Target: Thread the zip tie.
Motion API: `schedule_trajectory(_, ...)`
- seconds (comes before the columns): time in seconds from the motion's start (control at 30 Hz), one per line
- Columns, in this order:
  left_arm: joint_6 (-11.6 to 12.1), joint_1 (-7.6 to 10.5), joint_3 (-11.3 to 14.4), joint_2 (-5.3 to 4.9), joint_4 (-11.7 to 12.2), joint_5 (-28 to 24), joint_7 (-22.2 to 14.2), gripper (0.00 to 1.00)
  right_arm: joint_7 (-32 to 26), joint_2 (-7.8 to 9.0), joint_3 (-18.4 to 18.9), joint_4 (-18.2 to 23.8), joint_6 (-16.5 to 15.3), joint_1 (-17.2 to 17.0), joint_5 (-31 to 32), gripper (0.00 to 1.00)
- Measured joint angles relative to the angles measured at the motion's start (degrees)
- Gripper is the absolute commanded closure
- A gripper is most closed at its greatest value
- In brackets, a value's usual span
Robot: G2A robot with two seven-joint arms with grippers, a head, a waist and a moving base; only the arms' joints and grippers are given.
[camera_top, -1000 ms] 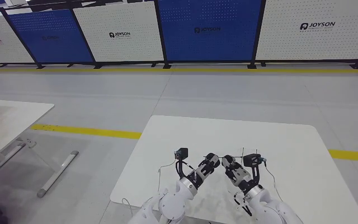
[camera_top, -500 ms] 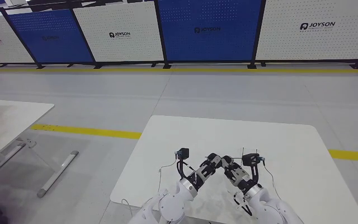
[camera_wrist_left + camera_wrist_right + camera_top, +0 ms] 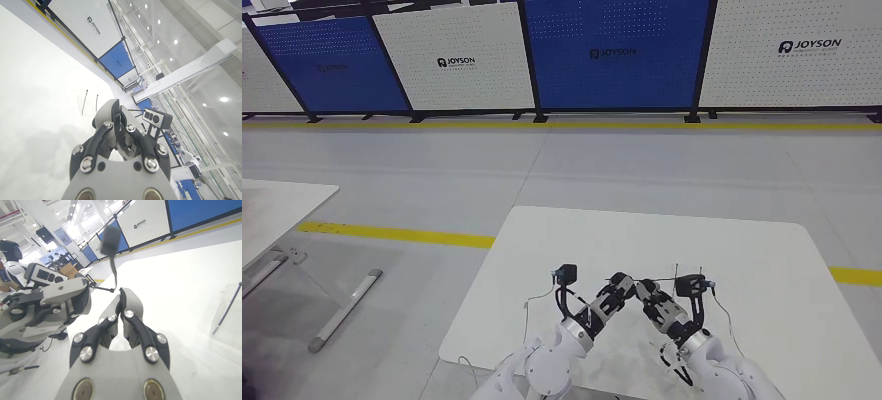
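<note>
Clear plastic container [image 3: 236,317] sits on the white table [image 3: 722,250], on the right arm's side, near both pincers; flat see-through walls, w/ 2 spare ties [image 3: 84,102] lying in it. These are thin, straight black strips, each w/ a small head, side by side but apart.

Left pincer [image 3: 119,106] is closed down on the zip tie [image 3: 102,288]; the black strap is nipped between its dark pads. A straight length pokes out past the tip toward the right pincer [image 3: 121,292], ending in a small blocky head just beside that pincer's tip; whether they touch can't be made out.

Right pincer's fingers are pressed together, pads meeting; can't tell if anything is caught between them.

Both pincers hang over the middle of the table, tips almost meeting; fingers are smooth grey shells on black links w/ round metal screws.
</note>
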State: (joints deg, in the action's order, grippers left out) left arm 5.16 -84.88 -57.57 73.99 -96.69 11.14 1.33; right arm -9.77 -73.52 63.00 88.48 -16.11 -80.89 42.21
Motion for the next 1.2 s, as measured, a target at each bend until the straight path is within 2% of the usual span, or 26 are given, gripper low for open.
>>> schedule_trajectory(0.03, -0.16, 0.06, 0.01, 0.02, 0.04, -0.10, 0.03, 1.00, 0.10, 0.01, 0.07, 0.01, 0.00, -0.07, 0.00, 0.89)
schedule_trajectory(0.13, -0.36, 0.18, 0.08, 0.07, 0.09, -0.17, 0.08, 1.00, 0.55, 0.05, 0.27, 0.11, -0.14, -0.30, -0.04, 0.88)
schedule_trajectory(0.37, -0.55, 0.35, 0.23, 0.12, 0.22, -0.06, -0.17, 1.00, 0.67, 0.07, 0.35, 0.45, -0.27, -0.46, -0.01, 0.93)
schedule_trajectory(0.47, -0.60, 0.38, 0.25, 0.13, 0.28, -0.05, -0.22, 1.00, 0.57, 0.05, 0.25, 0.50, -0.35, -0.36, -0.07, 0.90)
schedule_trajectory(0.57, -0.63, 0.39, 0.22, 0.15, 0.33, -0.07, -0.17, 1.00, 0.16, 0.05, 0.10, 0.54, -0.55, -0.24, -0.07, 0.82)
schedule_trajectory(0.97, -0.58, 0.50, 0.18, 0.19, 0.45, 0.06, -0.31, 1.00, 0.40, 0.08, 0.32, 0.74, -0.83, -0.29, -0.45, 0.84)
schedule_trajectory(1.13, -0.72, 0.63, 0.30, 0.22, 0.52, 0.20, -0.49, 1.00, 0.82, 0.11, 0.53, 0.99, -1.16, -0.47, -0.71, 0.81)
schedule_trajectory(1.2, -0.82, 0.68, 0.38, 0.23, 0.55, 0.30, -0.59, 1.00, 0.78, 0.12, 0.55, 1.03, -1.18, -0.47, -0.74, 0.84)
